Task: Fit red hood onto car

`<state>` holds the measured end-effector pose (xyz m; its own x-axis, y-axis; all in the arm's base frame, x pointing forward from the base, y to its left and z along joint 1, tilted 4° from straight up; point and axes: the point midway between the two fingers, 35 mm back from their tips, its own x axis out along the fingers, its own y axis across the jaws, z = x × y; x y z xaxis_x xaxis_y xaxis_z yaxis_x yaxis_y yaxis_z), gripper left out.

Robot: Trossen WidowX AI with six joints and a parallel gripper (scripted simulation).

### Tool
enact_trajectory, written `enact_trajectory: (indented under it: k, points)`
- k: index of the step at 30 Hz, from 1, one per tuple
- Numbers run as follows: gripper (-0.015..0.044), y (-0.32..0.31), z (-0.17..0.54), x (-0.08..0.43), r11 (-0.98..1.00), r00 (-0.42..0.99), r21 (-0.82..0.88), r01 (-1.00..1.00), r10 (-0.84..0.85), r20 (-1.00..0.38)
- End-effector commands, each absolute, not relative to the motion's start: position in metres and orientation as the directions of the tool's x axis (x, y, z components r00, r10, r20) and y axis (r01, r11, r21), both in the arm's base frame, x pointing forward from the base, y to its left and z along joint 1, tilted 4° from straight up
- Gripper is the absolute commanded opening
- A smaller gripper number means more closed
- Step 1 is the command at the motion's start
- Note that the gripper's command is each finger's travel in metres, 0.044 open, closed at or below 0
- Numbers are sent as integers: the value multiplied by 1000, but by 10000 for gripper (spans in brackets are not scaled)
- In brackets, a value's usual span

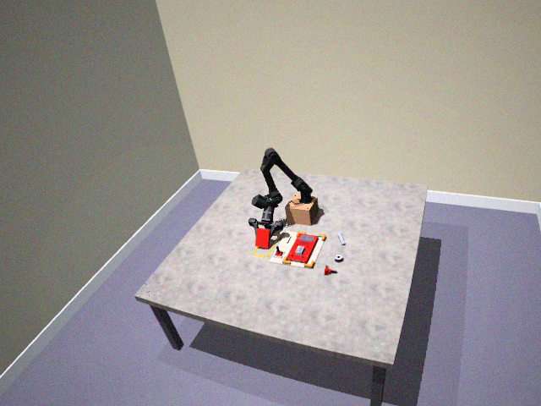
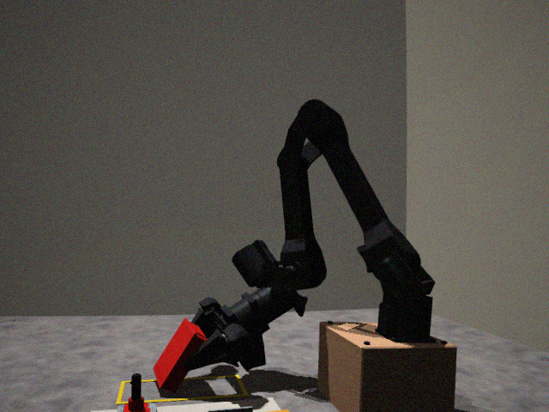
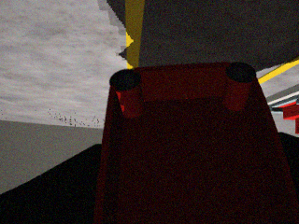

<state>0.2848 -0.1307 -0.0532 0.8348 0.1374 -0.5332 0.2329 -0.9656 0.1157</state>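
Note:
The red hood (image 1: 262, 238) (image 2: 177, 354) (image 3: 196, 163) is held steeply tilted, its flat roof turned away from the arm. Its open underside and two dark-rimmed corner bosses face the wrist camera. My gripper (image 1: 265, 227) (image 2: 192, 343) is shut on the hood, with a finger at either side. The hood's lower edge is low over the table; whether it touches is unclear. The red chassis (image 1: 311, 249) lies in the jig (image 1: 318, 253), to the right of the hood in the top view. The grey engine block (image 1: 299, 249) is on its deck. The pegs are too small to make out.
A yellow outline (image 1: 260, 256) (image 2: 120, 393) lies under the hood. Between hood and chassis stands a red part with a black post (image 1: 278, 252) (image 2: 135, 403). A grey bar (image 1: 341, 238), a ring (image 1: 338, 258) and another red part (image 1: 327, 270) lie beyond the jig.

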Motion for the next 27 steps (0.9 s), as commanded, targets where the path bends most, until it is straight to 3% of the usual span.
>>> enact_trajectory:
  k: [1, 12, 27]
  points:
    - [157, -131, -54, 285, -966, 834, 115, 233, 138, -534]
    - [440, -131, -54, 285, -966, 834, 115, 233, 138, -534]
    - [440, -152, 3, 238, -978, 816, 56, 202, 136, -561]
